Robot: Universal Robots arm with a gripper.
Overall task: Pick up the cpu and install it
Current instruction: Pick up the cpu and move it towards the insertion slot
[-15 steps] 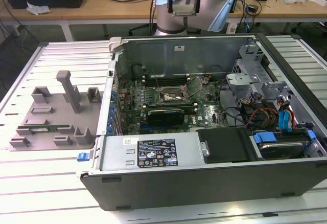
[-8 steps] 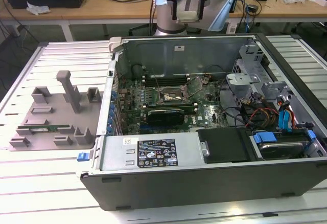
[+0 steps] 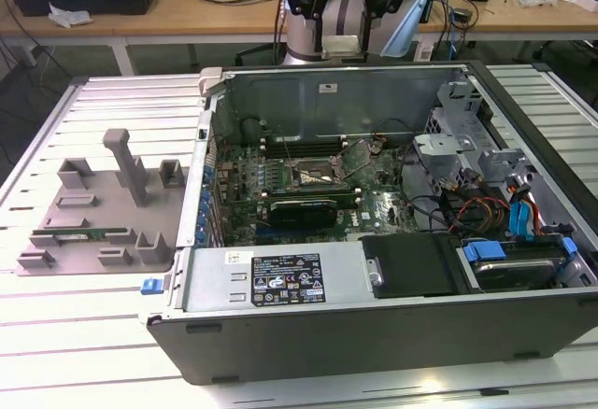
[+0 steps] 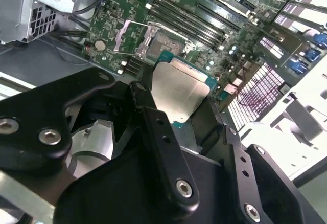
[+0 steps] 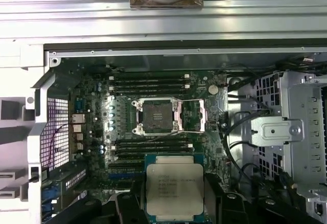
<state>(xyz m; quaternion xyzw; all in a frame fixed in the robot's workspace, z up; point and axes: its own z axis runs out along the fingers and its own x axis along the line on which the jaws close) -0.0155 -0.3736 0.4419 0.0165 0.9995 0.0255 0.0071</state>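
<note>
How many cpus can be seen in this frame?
1: the cpu is held in the hand, above the motherboard. The open socket looks empty; another cpu could be hidden from these views.

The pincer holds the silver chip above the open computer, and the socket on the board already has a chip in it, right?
No: the socket is empty, as the first wrist view shows. The pincer does hold the cpu above the open computer.
</note>
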